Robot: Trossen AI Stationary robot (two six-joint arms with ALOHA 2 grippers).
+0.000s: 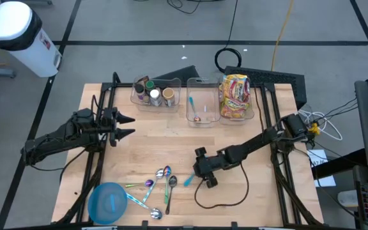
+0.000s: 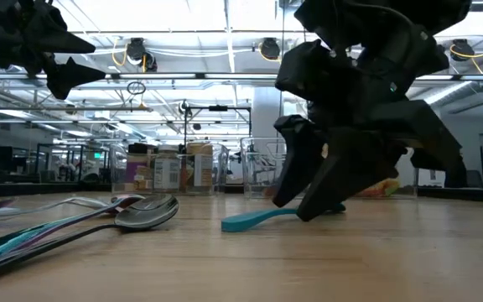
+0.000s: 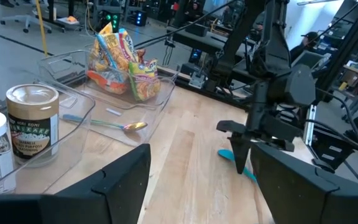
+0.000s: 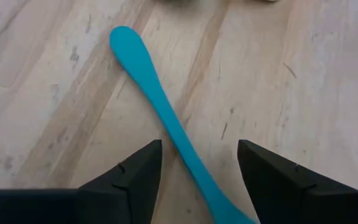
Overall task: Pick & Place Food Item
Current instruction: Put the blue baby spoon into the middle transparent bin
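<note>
Teal utensil (image 4: 160, 112), a slim plastic spoon-like piece, is what the right gripper (image 1: 203, 174) is working on, though the task speaks of a food item; it lies flat on the bare wood a little toward the near edge from the desk's middle, just beside a cluster of metal spoons (image 1: 161, 180). By the right wrist view the jaws stand apart, one finger on each side of the handle, tips at or just above the wood, and nothing is gripped. The pick, then, looks lined up but not made: closing, lifting and carrying all seem left to do. Along the far edge stand three clear bins: the jar bin (image 1: 153, 102) nearest the far left corner, the middle bin (image 1: 203, 118) with one utensil already in it, and the snack bin (image 1: 251, 105) full of packets. The middle bin seems the likely destination, though that is a guess. A blue bowl (image 1: 107, 203) sits by the near left corner. The left gripper (image 1: 125, 126) waits above the left edge, jaws open and empty.
</note>
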